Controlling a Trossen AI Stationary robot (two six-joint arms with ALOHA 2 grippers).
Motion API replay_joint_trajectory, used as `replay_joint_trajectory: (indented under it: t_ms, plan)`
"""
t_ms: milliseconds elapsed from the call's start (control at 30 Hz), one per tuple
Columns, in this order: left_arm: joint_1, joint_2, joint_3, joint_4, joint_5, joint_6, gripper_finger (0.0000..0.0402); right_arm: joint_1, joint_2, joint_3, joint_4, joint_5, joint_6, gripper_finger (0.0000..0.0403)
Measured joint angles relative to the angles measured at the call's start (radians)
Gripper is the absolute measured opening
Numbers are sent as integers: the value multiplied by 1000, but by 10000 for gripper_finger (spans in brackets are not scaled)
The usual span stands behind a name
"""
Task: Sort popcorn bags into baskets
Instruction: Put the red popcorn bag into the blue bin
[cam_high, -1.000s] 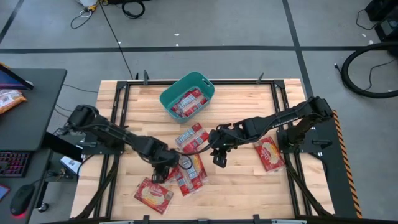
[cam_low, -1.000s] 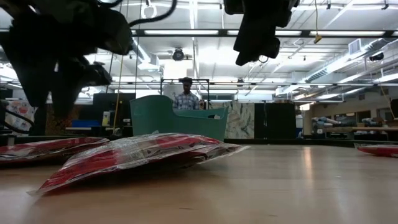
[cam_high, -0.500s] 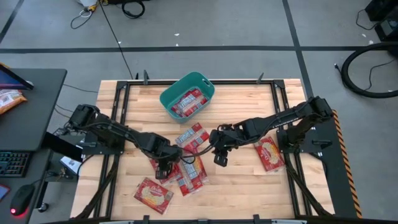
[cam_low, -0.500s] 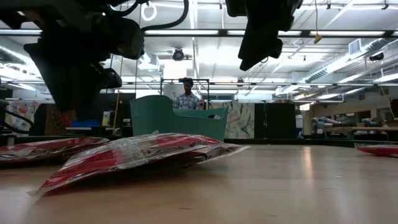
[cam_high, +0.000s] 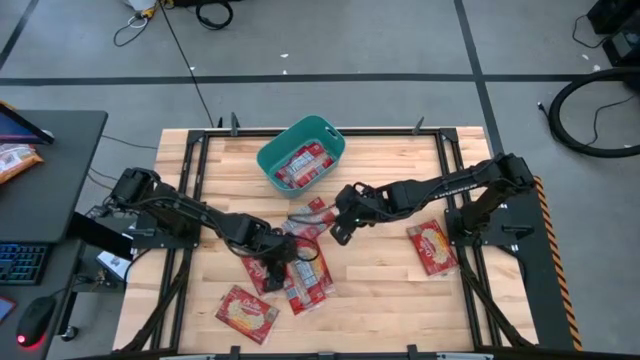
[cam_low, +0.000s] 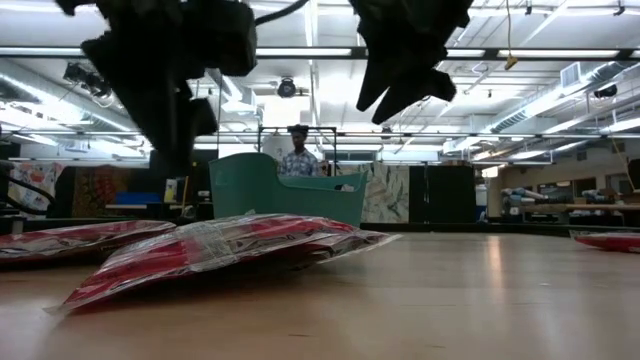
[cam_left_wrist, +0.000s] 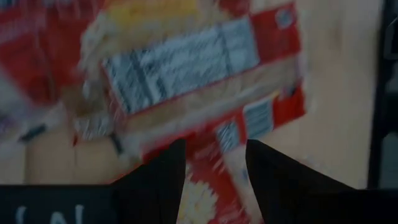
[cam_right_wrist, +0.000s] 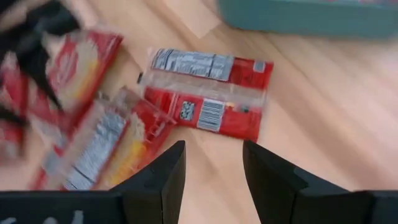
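one teal basket (cam_high: 301, 155); five popcorn bags (cam_high: 247, 312) on table (cam_high: 390, 280).

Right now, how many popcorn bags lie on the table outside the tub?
About 6: one bag nearest the tub, one far right, one at the front edge, and roughly three overlapping under the left gripper; others may be hidden.
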Motion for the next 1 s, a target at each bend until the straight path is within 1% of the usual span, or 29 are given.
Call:
replay_joint_trajectory:
  t_ms: [133,233,300,433,600,800,933,1000]
  plan:
    - [0,0,0,90,0,0,172,0,0,0,-6,-21,250,165]
    - [0,0,0,162,0,0,172,0,0,0,-7,-59,427,164]
    - [0,0,0,209,0,0,172,0,0,0,-7,-89,511,161]
    - [0,0,0,300,0,0,172,1,0,0,-10,-125,606,153]
    - [0,0,0,396,0,0,172,1,0,0,-10,-156,656,141]
    - [0,-1,0,446,0,0,172,1,0,0,-10,-165,649,132]
    - [0,-1,0,447,0,0,172,2,0,0,0,-134,585,131]
    - [0,-1,0,447,0,0,172,0,0,0,-1,-123,508,131]
